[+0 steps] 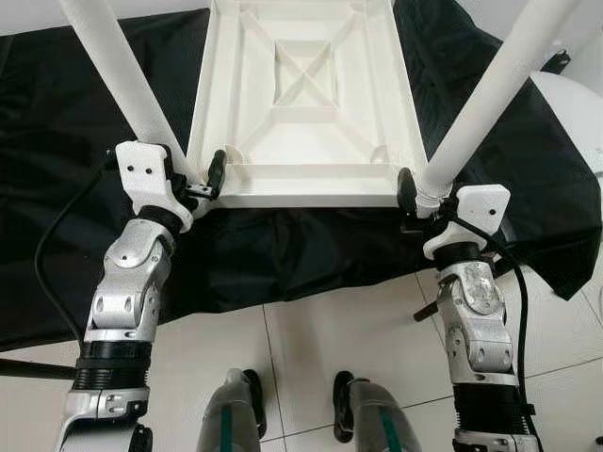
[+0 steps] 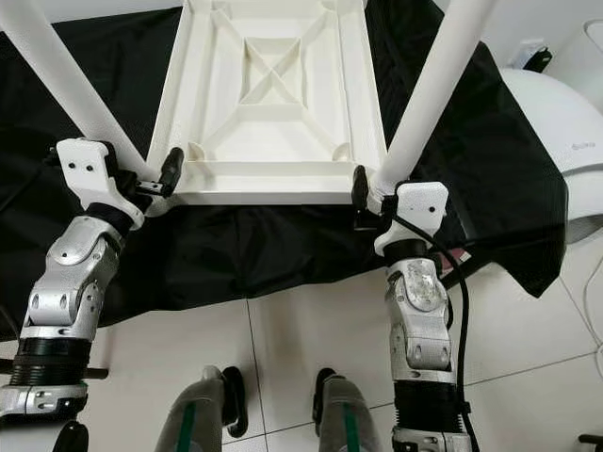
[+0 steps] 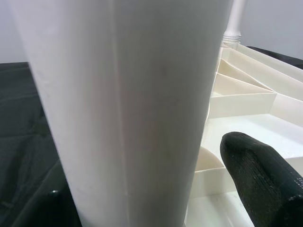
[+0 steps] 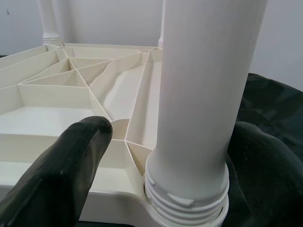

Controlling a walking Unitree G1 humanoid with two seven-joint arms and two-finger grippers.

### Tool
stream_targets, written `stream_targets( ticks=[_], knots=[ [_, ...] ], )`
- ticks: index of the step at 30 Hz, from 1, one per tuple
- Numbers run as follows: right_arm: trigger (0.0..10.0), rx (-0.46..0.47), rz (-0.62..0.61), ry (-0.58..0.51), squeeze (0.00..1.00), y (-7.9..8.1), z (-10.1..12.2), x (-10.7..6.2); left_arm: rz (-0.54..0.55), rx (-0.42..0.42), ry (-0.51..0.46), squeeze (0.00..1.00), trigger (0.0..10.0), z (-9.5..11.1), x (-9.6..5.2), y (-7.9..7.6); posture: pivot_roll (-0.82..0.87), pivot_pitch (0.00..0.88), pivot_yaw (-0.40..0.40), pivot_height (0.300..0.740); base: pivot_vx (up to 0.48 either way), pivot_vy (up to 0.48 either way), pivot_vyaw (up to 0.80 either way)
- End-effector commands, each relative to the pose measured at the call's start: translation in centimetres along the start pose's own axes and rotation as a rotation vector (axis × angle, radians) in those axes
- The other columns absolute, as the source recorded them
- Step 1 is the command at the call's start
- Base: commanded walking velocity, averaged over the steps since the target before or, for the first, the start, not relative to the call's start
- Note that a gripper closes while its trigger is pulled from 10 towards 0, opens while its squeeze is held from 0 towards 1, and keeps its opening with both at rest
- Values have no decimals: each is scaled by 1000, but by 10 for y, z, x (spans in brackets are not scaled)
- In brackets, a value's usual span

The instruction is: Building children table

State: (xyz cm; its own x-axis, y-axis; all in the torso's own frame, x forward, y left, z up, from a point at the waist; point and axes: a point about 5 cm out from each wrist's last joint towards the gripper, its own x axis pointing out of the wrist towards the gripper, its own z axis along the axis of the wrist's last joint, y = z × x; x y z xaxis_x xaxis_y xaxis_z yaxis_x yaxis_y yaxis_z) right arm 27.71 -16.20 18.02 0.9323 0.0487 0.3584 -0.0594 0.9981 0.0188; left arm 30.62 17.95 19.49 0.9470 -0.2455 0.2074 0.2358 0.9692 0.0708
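White plastic tabletop (image 1: 306, 104), inverted on black cloth (image 1: 311, 250); left gripper (image 1: 193, 184) and right gripper (image 1: 419, 202) each stand open around a leg (image 4: 201, 94). Right leg's base rings are a moulded collar, as on the other legs; no sign of incomplete seating.

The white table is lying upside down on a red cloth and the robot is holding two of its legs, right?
Not quite. The cloth is black, not red, as the left eye view shows. Nor is the robot holding the legs: the upside-down table has a leg between the left gripper's open fingers and another between the right gripper's.
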Motion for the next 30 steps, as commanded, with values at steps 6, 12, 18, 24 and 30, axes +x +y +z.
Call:
stream_targets(
  ticks=[6, 12, 18, 24, 30],
  knots=[
    [10000, 7, 29, 44, 0, 0, -8, -1, -24, -9, 12, 0, 10000, -3, -3, -6, -67, 178, 4, 740, 0, 0, 0],
    [10000, 5, 36, 45, 0, 0, -9, 2, -47, -2, 7, 0, 10000, -3, -2, -10, -66, 177, -5, 740, 0, 0, 0],
    [10000, 0, 36, 43, 0, -1, -9, 3, -26, -11, 9, 0, 10000, -3, -1, -8, -73, 172, 1, 740, 0, 0, 0],
    [10000, 19, 27, 56, 0, -2, -10, 4, 18, -38, 6, 0, 10000, -3, -1, -2, -75, 171, 7, 740, 0, 0, 0],
    [10000, 53, 5, 92, 0, -3, -14, 6, 17, -45, 9, 0, 10000, -3, -1, -4, -71, 173, 10, 740, 0, 0, 0]
  ],
)
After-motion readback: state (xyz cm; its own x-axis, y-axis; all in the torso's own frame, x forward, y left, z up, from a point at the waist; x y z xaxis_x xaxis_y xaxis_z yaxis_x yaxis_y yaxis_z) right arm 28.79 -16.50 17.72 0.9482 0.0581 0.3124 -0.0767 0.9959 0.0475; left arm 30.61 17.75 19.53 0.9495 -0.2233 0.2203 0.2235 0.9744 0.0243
